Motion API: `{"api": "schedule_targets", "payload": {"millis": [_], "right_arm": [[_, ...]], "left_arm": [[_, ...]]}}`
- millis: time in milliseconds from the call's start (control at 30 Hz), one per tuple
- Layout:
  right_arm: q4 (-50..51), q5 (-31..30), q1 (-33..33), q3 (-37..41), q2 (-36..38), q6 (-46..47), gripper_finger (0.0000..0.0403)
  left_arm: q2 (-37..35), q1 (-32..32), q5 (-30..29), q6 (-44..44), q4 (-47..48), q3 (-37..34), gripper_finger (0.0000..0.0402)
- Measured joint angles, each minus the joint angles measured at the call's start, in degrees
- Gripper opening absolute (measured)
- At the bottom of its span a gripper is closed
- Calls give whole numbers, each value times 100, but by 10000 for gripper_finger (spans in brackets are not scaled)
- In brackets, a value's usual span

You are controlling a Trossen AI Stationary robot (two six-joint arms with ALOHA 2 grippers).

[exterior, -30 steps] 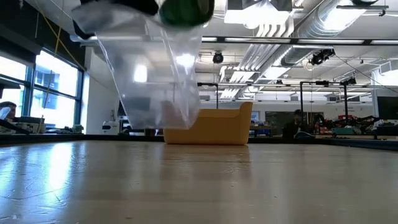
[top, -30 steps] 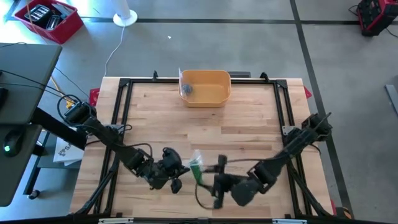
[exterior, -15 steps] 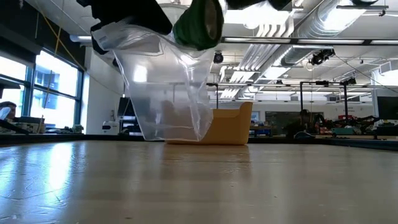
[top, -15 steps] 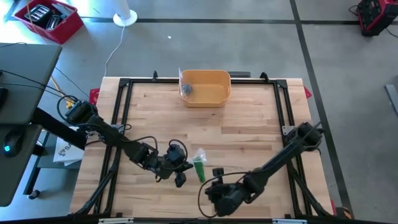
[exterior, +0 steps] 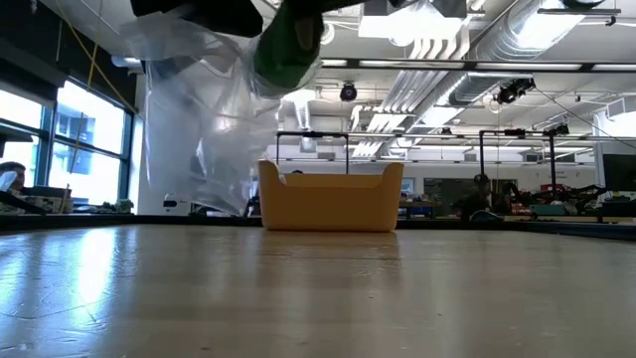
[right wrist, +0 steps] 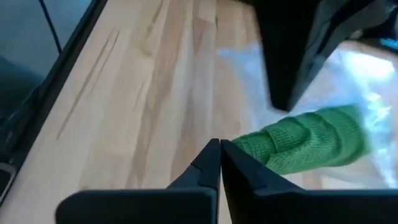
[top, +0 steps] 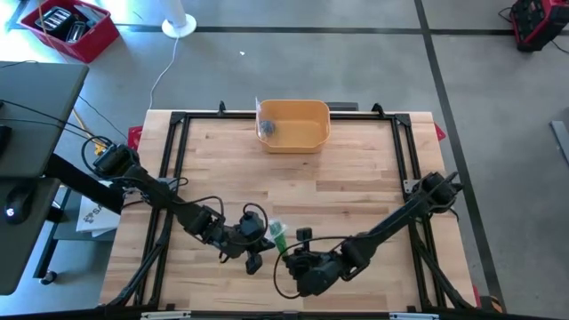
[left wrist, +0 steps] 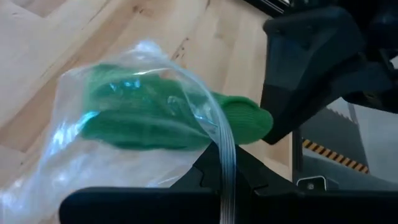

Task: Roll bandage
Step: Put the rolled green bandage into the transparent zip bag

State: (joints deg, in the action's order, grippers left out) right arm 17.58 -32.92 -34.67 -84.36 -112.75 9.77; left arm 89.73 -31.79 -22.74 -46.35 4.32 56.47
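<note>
High view: the left end effector is clenched on a clear plastic bag holding the green bandage, lifted above the desk. Just beside it, the right end effector is clenched, its fingertips touching the bandage's end.

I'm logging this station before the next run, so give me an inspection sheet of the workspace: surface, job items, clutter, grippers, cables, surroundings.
Surface: wooden table, black frame around it.
Job's things: green bandage, partly inside a clear plastic bag, held above the table's near edge.
Clutter: yellow bin at the far edge, a small grey object inside.
Grippers: left gripper shut on the clear plastic bag; right gripper shut at the bandage's end, grip unclear.
Cables: black cable looping by the right arm.
Surroundings: red crate on the floor; desk at left.
</note>
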Motion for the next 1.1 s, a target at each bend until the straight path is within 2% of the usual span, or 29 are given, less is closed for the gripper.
{"api": "schedule_targets", "payload": {"millis": [267, 433, 567, 667, 800, 1100], "right_arm": [[-537, -96, 146, 0, 2, -276, 0], [-505, -132, 300, -2, 7, 7, 0], [-106, 346, 524, -2, 11, 477, 0], [-186, 527, 559, -2, 9, 303, 0], [-488, 541, 415, 0, 41, -76, 0], [-666, -15, 13, -4, 386, -302, 0]], "left_arm": [[153, -54, 422, 44, -72, -4, 0], [247, -83, 812, 188, -281, -11, 0], [175, -119, 968, 551, -872, -7, 0], [127, -133, 973, 715, -1071, 9, 0], [127, -112, 898, 702, -817, 9, 0], [122, -111, 536, 27, 386, 5, 0]]}}
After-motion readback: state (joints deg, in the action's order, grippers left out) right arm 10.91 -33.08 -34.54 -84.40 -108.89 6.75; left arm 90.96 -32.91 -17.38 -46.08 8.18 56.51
